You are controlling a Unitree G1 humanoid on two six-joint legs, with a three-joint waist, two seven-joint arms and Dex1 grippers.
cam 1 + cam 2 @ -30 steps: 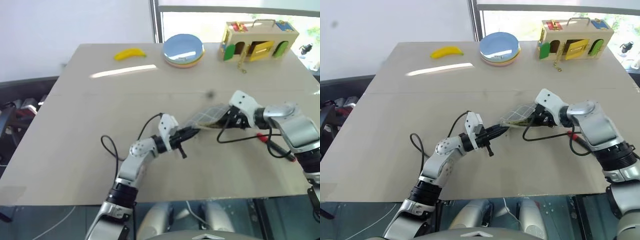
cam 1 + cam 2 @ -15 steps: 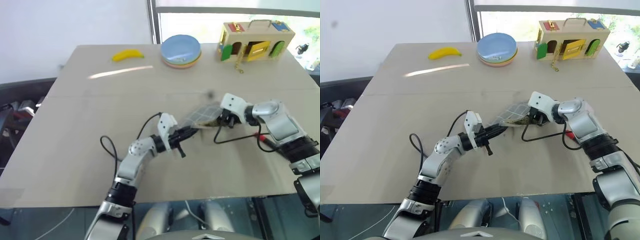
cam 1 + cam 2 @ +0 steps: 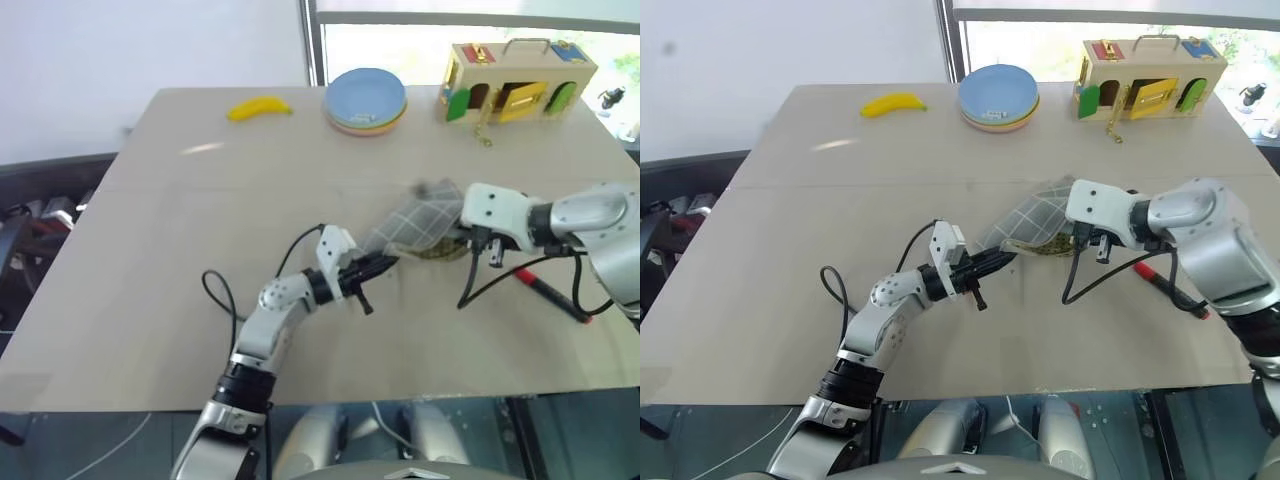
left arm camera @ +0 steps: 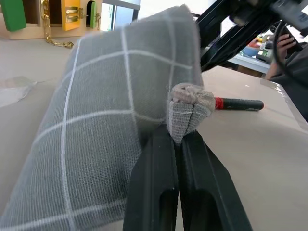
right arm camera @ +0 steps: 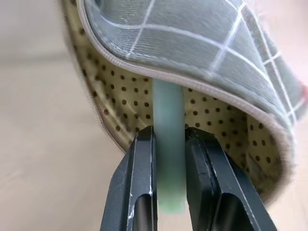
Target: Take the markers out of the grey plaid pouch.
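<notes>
The grey plaid pouch [image 3: 415, 222] hangs between my two grippers, its open end raised off the table. My left gripper [image 4: 179, 137] is shut on the bunched corner of the pouch [image 4: 120, 110] and shows in the left eye view [image 3: 388, 263] at the pouch's near end. In the right wrist view my right gripper [image 5: 169, 134] is shut on a pale green marker [image 5: 168, 115] that sticks out of the pouch's dotted tan lining [image 5: 211, 120]. A red marker [image 3: 545, 289] with a dark part lies on the table to the right of the pouch.
A yellow banana [image 3: 260, 107], a stack of plates [image 3: 366, 98] and a wooden latch box [image 3: 518, 80] stand along the table's [image 3: 150, 280] far edge. Black cables loop beside both wrists.
My right gripper has shut on the green marker and moved to the right, lifting the pouch's open end. The left gripper has stayed put on the corner.
</notes>
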